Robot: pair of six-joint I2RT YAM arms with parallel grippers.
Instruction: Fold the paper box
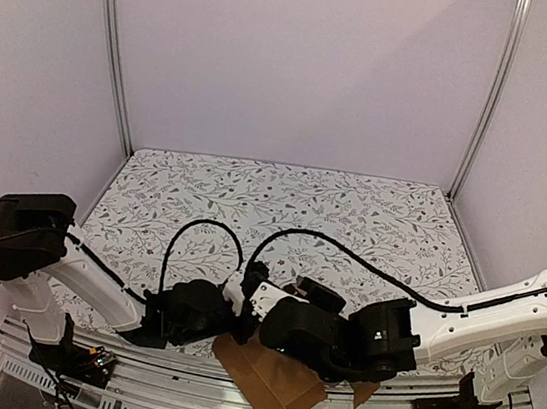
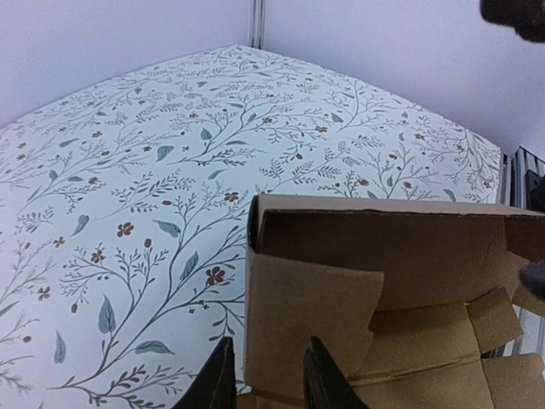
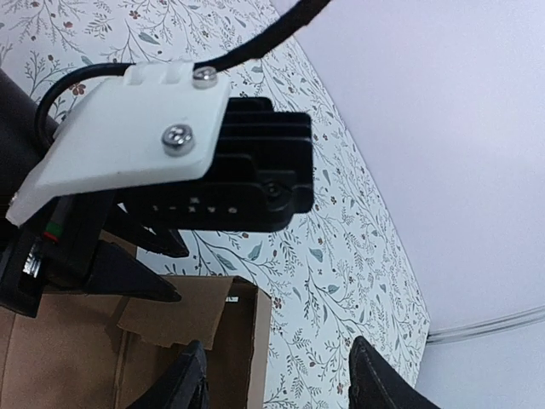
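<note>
Floral-patterned desk (image 2: pixel 170 128) carries the paper box (image 2: pixel 400 256) — left fingers (image 2: pixel 217 379) stand narrow astride its flap edge, grip unclear; right fingers (image 3: pixel 379 383) spread wide, holding nothing.

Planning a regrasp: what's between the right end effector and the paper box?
Nothing. In the right wrist view, the paper box edge shows between the fingers of the open right end effector, unobstructed, with bare floral tablecloth beside it.
</note>
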